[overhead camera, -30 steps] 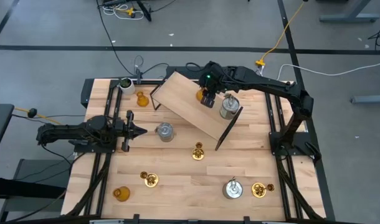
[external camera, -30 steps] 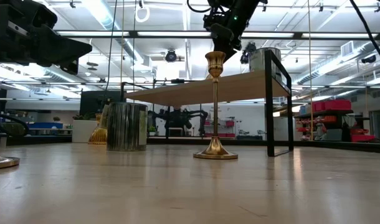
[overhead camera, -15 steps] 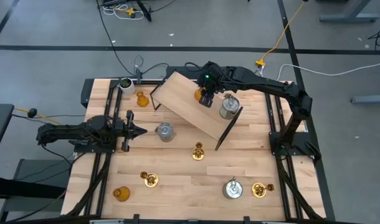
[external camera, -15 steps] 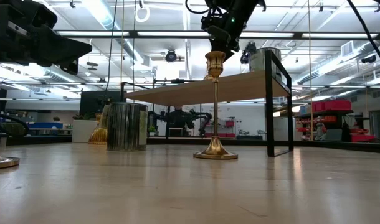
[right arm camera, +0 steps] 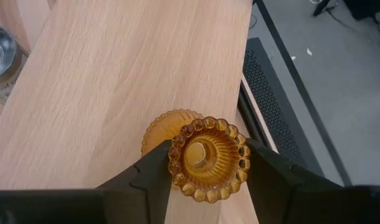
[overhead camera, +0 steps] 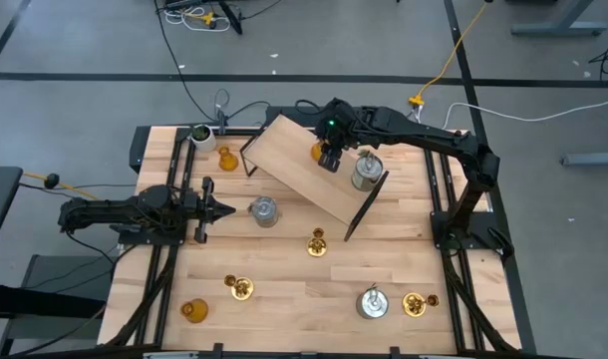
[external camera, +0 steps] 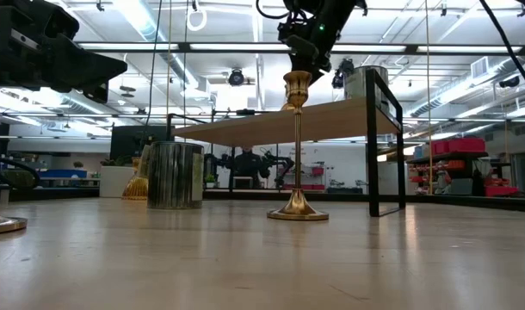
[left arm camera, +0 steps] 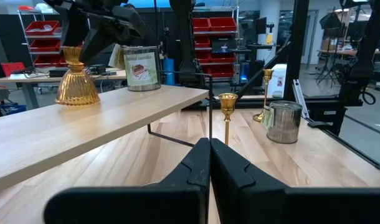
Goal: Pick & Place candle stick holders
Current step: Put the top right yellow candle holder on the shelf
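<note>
High view showed three brass sticks (overhead camera: 316, 242), (overhead camera: 241, 288), (overhead camera: 416, 303) on table (overhead camera: 284, 289), three silver cylinders (overhead camera: 264, 210), (overhead camera: 366, 171), (overhead camera: 372, 301), three amber glass holders: (overhead camera: 225, 158), (overhead camera: 193, 311), third (right arm camera: 209, 158) on raised wooden shelf (overhead camera: 314, 168). Third amber holder mostly hidden under right arm from above; right wrist view showed it clearly, right claw (right arm camera: 209, 168) part open around it, one finger at each side. Left claw (left arm camera: 210, 163) pressed shut, empty, above table's left side. Low view cut off shelf top.
</note>
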`<state>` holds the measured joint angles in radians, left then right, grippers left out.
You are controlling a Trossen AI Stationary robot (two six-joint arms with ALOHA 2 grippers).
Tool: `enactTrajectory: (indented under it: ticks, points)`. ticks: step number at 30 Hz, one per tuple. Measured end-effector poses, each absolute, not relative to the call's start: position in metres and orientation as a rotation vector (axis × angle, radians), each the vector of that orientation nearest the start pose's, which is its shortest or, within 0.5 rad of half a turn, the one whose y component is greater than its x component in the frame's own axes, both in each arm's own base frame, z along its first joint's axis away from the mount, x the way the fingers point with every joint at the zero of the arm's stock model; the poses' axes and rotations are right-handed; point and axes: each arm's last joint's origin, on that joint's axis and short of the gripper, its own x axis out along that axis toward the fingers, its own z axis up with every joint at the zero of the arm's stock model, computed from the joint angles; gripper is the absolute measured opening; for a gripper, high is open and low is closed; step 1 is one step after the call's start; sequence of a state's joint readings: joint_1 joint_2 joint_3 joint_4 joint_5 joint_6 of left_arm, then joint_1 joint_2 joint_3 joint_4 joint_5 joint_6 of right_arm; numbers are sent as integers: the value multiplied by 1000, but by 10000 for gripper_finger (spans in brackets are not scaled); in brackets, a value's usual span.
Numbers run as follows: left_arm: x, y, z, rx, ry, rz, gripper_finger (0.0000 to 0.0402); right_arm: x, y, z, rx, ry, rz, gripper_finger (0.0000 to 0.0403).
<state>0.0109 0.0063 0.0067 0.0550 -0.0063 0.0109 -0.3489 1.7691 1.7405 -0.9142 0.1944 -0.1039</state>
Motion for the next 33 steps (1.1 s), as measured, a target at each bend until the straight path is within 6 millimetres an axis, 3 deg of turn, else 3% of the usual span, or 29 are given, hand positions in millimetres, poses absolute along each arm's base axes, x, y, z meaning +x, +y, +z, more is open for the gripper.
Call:
enactTrajectory:
  ticks: [24,33]
  points:
    - [98,1,171,11,-55,17,12,347,-133,336,4,1008,-488,176]
    - [98,1,171,11,-55,18,12,347,-133,336,10,1002,-493,207]
